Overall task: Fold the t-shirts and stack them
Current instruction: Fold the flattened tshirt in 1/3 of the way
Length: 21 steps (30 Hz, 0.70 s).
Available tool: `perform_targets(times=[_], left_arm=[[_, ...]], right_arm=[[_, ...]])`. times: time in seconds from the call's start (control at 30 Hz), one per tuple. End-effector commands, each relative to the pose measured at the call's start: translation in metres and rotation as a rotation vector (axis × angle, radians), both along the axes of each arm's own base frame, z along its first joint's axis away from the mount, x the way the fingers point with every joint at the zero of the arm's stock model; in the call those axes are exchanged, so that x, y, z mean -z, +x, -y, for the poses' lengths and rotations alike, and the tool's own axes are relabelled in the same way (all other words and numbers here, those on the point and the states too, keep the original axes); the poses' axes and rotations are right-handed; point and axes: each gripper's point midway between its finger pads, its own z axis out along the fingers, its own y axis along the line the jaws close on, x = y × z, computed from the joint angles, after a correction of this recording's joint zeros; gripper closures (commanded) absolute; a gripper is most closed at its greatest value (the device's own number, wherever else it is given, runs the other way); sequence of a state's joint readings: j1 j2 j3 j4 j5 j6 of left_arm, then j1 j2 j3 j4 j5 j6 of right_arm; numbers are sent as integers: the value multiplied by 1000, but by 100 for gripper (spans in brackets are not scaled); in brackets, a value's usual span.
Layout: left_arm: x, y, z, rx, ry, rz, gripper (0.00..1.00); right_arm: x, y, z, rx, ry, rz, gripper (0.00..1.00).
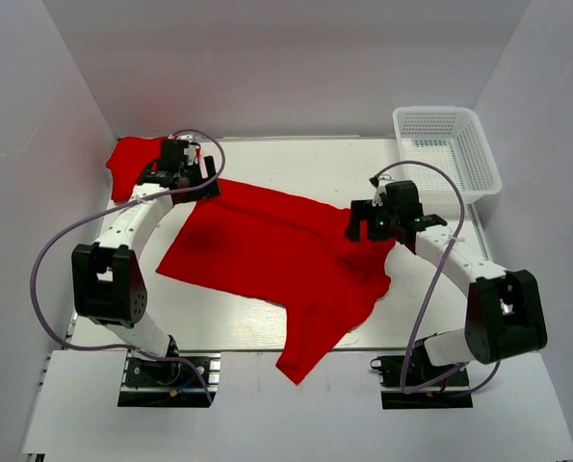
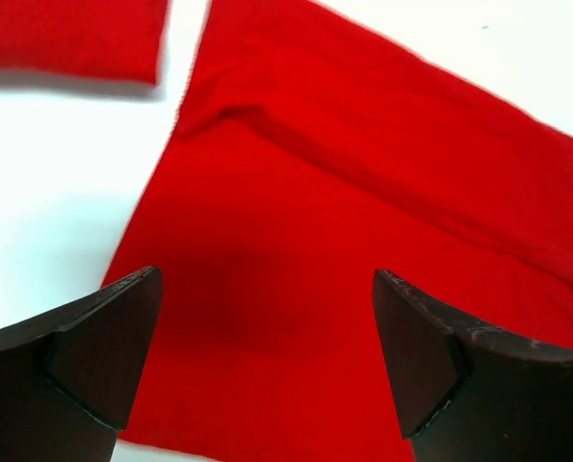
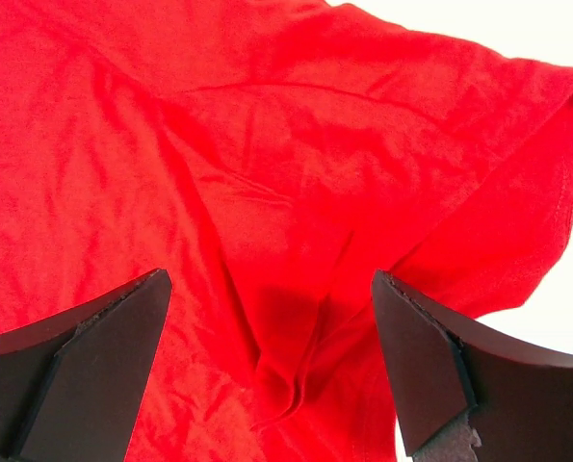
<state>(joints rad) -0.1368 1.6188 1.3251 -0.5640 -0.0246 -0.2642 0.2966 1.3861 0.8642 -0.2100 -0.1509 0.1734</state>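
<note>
Left gripper (image 2: 267, 277) gapes over spread t-shirt (image 1: 267, 245) stretching far-left to near-right.

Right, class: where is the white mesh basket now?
In the top external view the white mesh basket sits at the table's far right corner, beyond the right claw and apart from the spread red t-shirt.
</note>
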Motion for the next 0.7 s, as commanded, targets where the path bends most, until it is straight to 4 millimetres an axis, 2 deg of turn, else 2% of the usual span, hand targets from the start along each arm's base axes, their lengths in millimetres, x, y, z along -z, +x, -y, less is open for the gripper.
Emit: perform_targets(times=[0.0,0.07,0.1,0.13,0.27,0.3,0.33,0.37,0.4,0.43,0.47,0.53,0.57,0.6,0.63,0.67], left_arm=[[-15,30,25,116,-70,106,0],[7,42,28,123,-75,74,0],[6,50,37,155,-83,84,0],[12,56,40,163,-91,80,0],[48,81,55,227,-122,14,0],[46,90,59,237,-133,24,0],[55,93,59,236,-132,12,0],[75,96,61,248,-133,-24,0],[73,104,62,249,-133,-12,0],[81,104,62,254,-127,-30,0],[95,107,60,242,-115,-58,0],[111,105,55,233,-91,-99,0],[115,108,54,227,-83,-102,0],[130,103,52,220,-75,-142,0],[132,104,52,228,-68,-141,0],[134,102,49,219,-58,-156,0]], right_arm=[[12,16,1,53,-14,-50,10],[12,26,-3,71,2,-51,10],[27,32,-4,81,-6,-94,10],[25,39,-7,93,1,-94,10],[47,57,6,181,-55,-145,10],[48,63,13,210,-67,-139,10],[47,68,13,222,-64,-136,10],[60,69,16,235,-75,-167,10],[54,80,18,247,-67,-152,10],[57,82,20,255,-67,-161,10],[72,82,22,256,-81,-198,10],[66,98,23,258,-52,-191,10],[84,96,25,251,-68,-241,10],[74,111,25,258,-52,-211,10],[85,113,26,254,-63,-232,10],[86,115,25,240,-67,-229,10]])
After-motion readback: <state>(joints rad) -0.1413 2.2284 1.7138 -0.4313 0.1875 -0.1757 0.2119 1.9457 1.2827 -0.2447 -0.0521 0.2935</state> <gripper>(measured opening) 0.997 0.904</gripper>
